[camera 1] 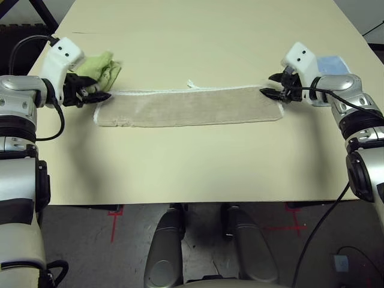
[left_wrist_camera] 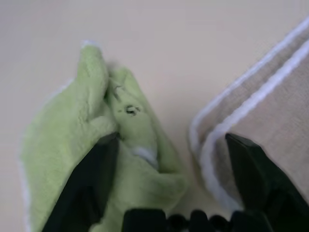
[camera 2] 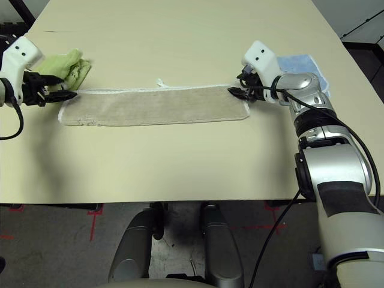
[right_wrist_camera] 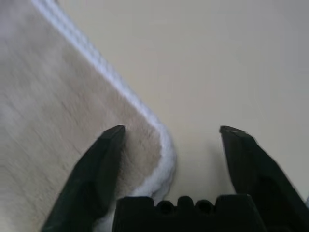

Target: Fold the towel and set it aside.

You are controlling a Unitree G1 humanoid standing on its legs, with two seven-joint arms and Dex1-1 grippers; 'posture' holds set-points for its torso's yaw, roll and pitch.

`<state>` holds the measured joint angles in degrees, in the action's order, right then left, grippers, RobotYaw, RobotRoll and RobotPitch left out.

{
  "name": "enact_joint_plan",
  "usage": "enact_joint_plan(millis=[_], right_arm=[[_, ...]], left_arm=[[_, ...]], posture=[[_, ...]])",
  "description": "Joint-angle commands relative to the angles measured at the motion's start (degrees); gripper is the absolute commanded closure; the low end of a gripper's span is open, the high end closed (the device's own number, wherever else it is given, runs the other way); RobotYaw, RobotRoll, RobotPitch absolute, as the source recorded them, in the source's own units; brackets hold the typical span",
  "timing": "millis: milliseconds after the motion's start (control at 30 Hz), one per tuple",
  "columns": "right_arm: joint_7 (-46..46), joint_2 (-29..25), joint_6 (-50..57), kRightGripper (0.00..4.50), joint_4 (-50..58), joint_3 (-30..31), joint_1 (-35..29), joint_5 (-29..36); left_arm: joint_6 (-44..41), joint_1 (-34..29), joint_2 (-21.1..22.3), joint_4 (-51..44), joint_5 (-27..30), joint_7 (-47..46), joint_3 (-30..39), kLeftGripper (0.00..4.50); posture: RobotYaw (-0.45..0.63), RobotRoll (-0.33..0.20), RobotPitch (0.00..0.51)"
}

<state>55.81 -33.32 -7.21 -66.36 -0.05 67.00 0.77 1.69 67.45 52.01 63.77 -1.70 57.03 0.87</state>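
The beige towel [camera 1: 189, 107] lies on the table as a long narrow strip, folded lengthwise, with white stitched edging along its far side. A small white tag pokes out at its far edge. My left gripper [camera 1: 96, 95] is open at the strip's left end; in the left wrist view one finger [left_wrist_camera: 91, 179] is over the green towel and the other over the beige corner [left_wrist_camera: 270, 116]. My right gripper [camera 1: 273, 91] is open at the right end, its fingers [right_wrist_camera: 104, 164] straddling the towel's far right corner [right_wrist_camera: 159, 145].
A crumpled lime-green towel [camera 1: 102, 67] sits just beyond the left gripper, close to the beige towel's left end. A light blue towel [camera 2: 300, 63] lies behind the right wrist. The tan table [camera 1: 198, 168] has open surface in front of and behind the strip.
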Motion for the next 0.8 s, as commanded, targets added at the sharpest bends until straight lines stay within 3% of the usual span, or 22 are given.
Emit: enact_joint_plan(millis=[33, 133, 233, 400, 567, 800], right_arm=[[1.4, -0.57, 1.49, 0.01, 2.53, -5.54, -1.05, 5.65], [2.62, 0.87, 8.83, 0.01, 7.66, -11.74, -3.26, 13.33], [1.7, 2.39, 17.57, 0.01, 16.82, -14.9, -9.17, 18.81], [-2.82, 4.36, 28.65, 0.01, 31.12, -17.24, -17.44, 24.61], [-4.21, 4.86, 36.45, 0.01, 41.02, -17.67, -24.1, 28.93], [-5.98, 1.16, 52.17, 0.01, 45.93, -21.22, -28.31, 37.18]], left_arm=[[1.99, 1.61, -0.48, -2.44, 5.8, 0.03, 5.84, 0.0], [-6.83, -3.87, -1.25, -11.99, 14.14, 8.74, 10.11, 0.0], [-14.37, -14.49, -1.43, -26.26, 19.67, 12.93, 11.46, 0.0], [-18.67, -26.91, -1.24, -40.92, 22.62, 13.03, 11.8, 0.0], [-18.41, -35.5, -0.81, -46.84, 23.23, 14.05, 11.72, 0.0], [-18.24, -38.07, 0.03, -48.38, 25.49, 17.14, 12.15, 0.0]], posture=[[-0.05, 0.0, 0.267], [-0.04, 0.0, 0.267], [-0.04, 0.0, 0.268], [-0.04, 0.0, 0.269], [-0.04, 0.0, 0.271], [-0.04, 0.0, 0.27]])
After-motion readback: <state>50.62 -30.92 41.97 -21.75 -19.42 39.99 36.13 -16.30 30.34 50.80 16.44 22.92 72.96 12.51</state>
